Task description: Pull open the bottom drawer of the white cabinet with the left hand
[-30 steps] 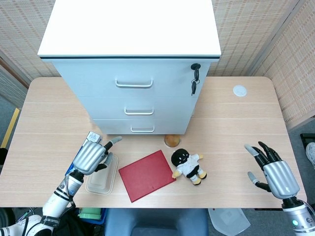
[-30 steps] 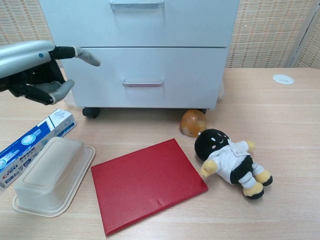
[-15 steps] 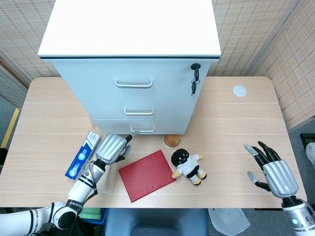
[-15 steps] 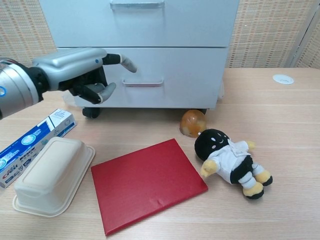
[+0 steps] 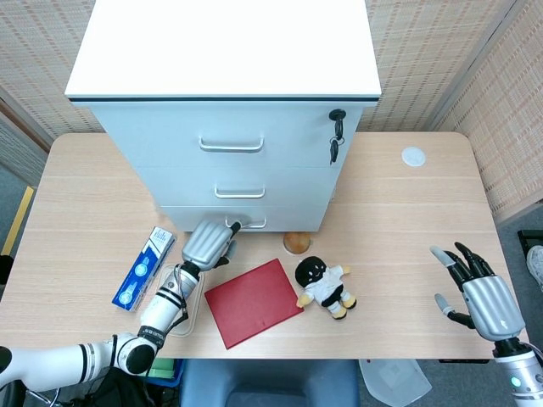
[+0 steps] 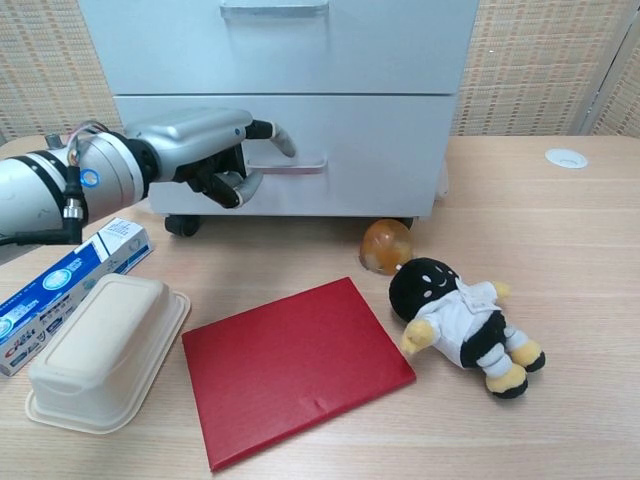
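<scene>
The white cabinet [image 5: 229,93] stands at the back of the table with three drawers, all closed. Its bottom drawer [image 5: 280,219] [image 6: 380,150] has a slim silver handle [image 5: 247,225] [image 6: 300,166]. My left hand [image 5: 208,244] [image 6: 205,150] is right in front of that drawer, at the handle's left end. One finger [image 6: 282,140] stretches over the handle while the others curl below; whether they hook it is unclear. My right hand [image 5: 478,297] hovers open at the table's front right, far from the cabinet.
A red book [image 6: 295,365], a plush doll [image 6: 455,325] and an orange ball [image 6: 386,246] lie in front of the cabinet. A beige lidded container [image 6: 95,350] and a toothpaste box [image 6: 60,285] sit at the left. A white disc [image 5: 413,157] lies back right.
My left hand has moved right and forward from above the container to the bottom drawer's handle. The right hand has shifted slightly to the right. The drawer has stayed closed.
</scene>
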Tool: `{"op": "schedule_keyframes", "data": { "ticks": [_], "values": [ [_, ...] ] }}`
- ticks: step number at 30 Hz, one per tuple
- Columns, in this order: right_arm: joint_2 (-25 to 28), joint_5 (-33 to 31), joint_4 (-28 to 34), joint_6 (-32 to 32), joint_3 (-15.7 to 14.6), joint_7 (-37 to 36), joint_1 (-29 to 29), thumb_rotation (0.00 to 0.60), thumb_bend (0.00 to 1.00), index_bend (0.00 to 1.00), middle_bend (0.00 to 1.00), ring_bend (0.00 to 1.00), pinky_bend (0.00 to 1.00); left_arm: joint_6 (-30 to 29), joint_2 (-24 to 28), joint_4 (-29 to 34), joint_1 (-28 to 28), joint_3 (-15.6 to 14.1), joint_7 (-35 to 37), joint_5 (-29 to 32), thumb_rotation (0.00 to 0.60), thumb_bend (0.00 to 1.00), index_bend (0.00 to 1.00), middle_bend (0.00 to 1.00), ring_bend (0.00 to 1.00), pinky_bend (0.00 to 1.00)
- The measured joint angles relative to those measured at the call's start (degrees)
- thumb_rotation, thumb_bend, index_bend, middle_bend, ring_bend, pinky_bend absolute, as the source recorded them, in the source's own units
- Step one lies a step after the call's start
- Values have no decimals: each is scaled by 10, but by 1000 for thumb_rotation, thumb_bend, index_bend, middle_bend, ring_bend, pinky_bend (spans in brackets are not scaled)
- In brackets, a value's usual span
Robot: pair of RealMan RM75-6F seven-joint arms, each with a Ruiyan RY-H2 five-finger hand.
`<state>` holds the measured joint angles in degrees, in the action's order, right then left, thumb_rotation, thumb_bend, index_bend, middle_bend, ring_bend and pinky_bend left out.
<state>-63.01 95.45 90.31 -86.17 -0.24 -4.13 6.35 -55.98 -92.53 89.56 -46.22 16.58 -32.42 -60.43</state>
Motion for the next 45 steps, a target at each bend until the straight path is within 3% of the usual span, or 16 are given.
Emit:
{"op": "schedule_keyframes", "data": {
  "ticks": [19,45],
  "values": [
    [-6,-6,-10,-1,-1,-8,-3,600,308,111,194,118,158,-16,-5,-12,-25,-25,-33,49,600,608,242,960,1000,1000],
    [-9,-5,-1,9,-1,6,2,600,307,111,194,118,158,-56,18,40,-12,-67,-38,30,600,608,262,964,1000,1000]
  ]
}}
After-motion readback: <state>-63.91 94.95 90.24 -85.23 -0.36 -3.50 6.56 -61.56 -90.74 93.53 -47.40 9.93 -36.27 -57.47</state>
